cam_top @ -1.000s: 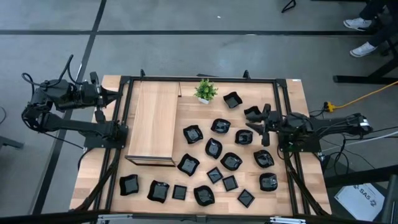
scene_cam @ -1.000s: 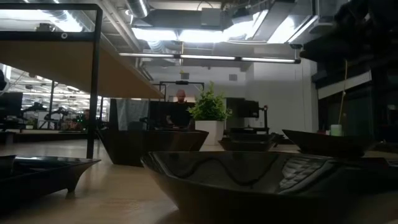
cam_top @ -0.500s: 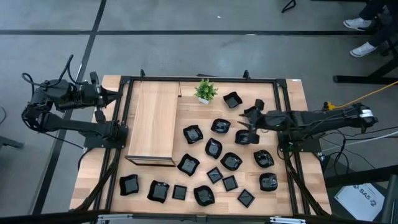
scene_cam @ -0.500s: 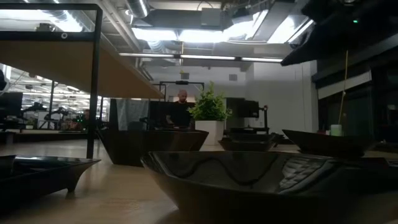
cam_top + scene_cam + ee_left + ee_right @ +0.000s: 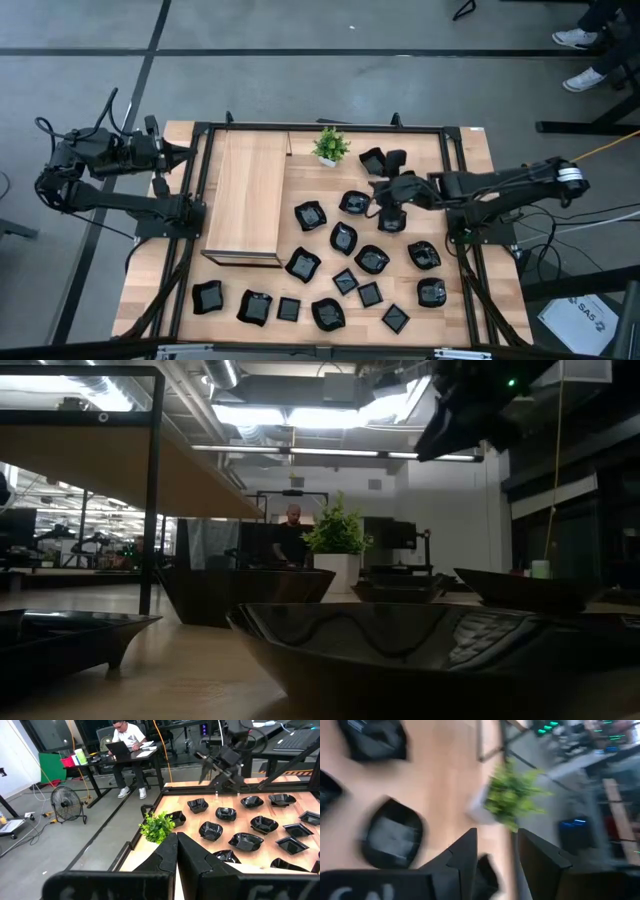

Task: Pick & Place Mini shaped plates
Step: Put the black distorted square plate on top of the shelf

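The right pincer point(image 5: 388, 186) hides part of one mini plate point(image 5: 391, 219).

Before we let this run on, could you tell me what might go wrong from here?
The right gripper, open, hangs over tightly packed mini shaped plates; coming down, a finger could land on a neighbouring dish's rim and tip or push it. The potted plant stands close by and could be knocked by a sweep. The plates look glossy, so a grip may slip. The left gripper waits shut, off to the side.
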